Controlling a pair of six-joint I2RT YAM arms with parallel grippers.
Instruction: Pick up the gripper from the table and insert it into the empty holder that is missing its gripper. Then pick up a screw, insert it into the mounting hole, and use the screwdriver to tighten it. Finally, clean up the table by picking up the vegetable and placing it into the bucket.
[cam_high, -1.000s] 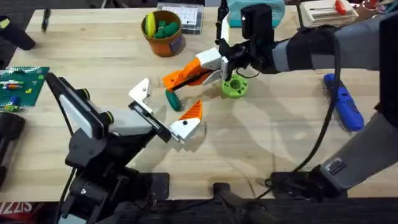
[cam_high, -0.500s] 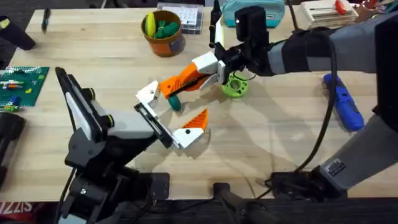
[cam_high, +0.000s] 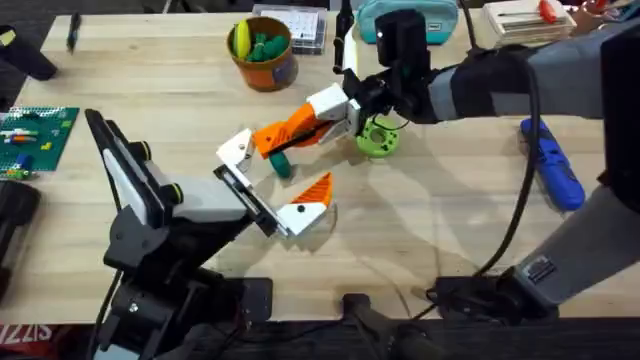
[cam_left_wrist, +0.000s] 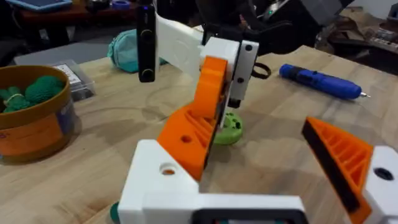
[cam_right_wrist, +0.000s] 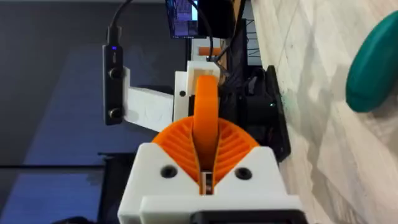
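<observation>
My right gripper (cam_high: 352, 105) is shut on the gripper (cam_high: 292, 128), a long orange wedge held above the table. Its wide base end touches the white holder (cam_high: 236, 149) on my left arm's black rail; the left wrist view shows the gripper (cam_left_wrist: 200, 122) leaning onto the holder (cam_left_wrist: 163, 186). The left gripper (cam_high: 270, 176) is open, its fixed orange-white finger (cam_high: 305, 199) standing apart from the holder. The teal vegetable (cam_high: 280, 164) lies on the table just under the orange piece. At the back stands the bucket (cam_high: 263, 55). The blue screwdriver (cam_high: 553, 166) lies at the right. The screw is out of view.
A lime-green ring (cam_high: 378, 138) sits under my right wrist. A teal pouch (cam_high: 408, 14) and a clear box (cam_high: 302, 30) are at the back edge. A green board (cam_high: 35, 135) lies at the far left. The front right tabletop (cam_high: 420, 230) is bare.
My right gripper carried the orange piece to the left while the left arm's rail moved right toward it; the base end now meets the holder. Little moved in the last half second.
</observation>
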